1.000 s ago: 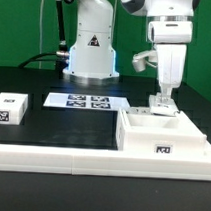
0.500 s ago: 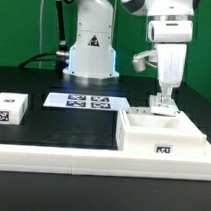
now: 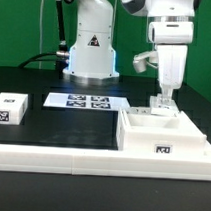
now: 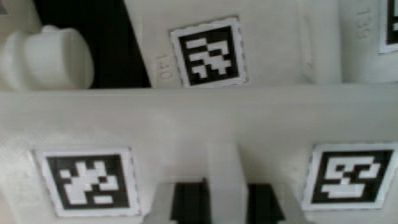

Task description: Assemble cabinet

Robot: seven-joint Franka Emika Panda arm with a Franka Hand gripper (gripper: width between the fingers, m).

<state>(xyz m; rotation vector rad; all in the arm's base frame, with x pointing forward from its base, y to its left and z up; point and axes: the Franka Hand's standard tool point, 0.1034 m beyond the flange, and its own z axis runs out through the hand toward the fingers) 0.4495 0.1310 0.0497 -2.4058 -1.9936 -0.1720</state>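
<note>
Nearest, the glossy white plastic box-shaped cabinet body [image 3: 167, 145] sits at the exterior view's right, with 1 small white tagged panel [image 3: 10, 109] well apart at its left. At the body's far wall the gripper [image 3: 165, 100], unmoved since 1 second ago, pinches a thin white ridge [image 4: 222, 165], its fingers [image 4: 187, 203] almost touching.

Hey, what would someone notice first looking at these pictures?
The robot's gripper stands out, pinched shut on a thin white ridge at the far wall of the open white cabinet at the exterior view's right. Farther left lie the marker board and a small white tagged block.
</note>
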